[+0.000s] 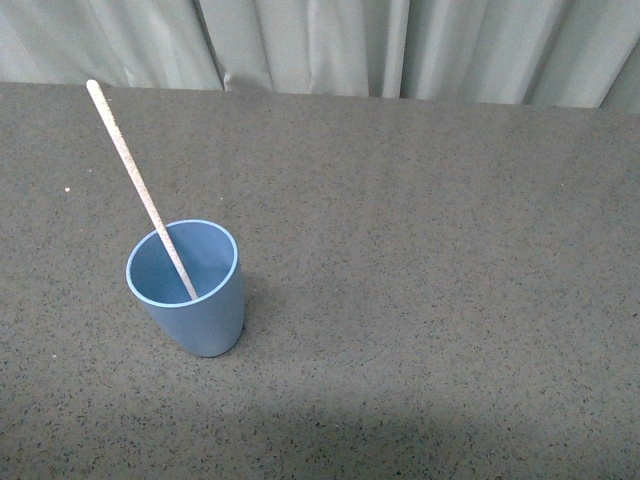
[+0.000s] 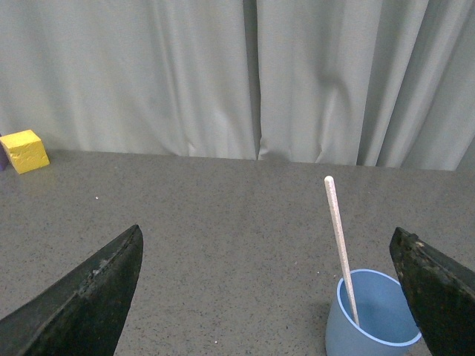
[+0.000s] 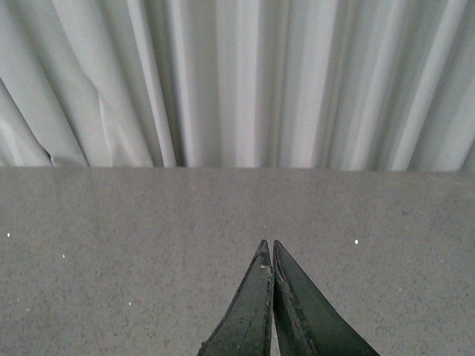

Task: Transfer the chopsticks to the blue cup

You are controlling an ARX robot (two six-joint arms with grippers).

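Observation:
The light blue cup [image 1: 190,285] stands upright on the dark speckled table, left of centre in the front view. The pale chopstick [image 1: 135,180] stands inside it, leaning up and to the far left, its lower end in the cup. Both also show in the left wrist view: the cup [image 2: 371,319] and the chopstick [image 2: 338,237]. My left gripper [image 2: 267,241] is open and empty, its black fingers [image 2: 89,297] spread wide, the cup just inside one of them. My right gripper [image 3: 267,243] is shut and empty over bare table. Neither arm shows in the front view.
A yellow block [image 2: 24,150] sits at the table's far edge by the grey curtain [image 2: 245,74], with a bit of a purple thing beside it. The curtain runs along the whole back edge [image 1: 400,97].

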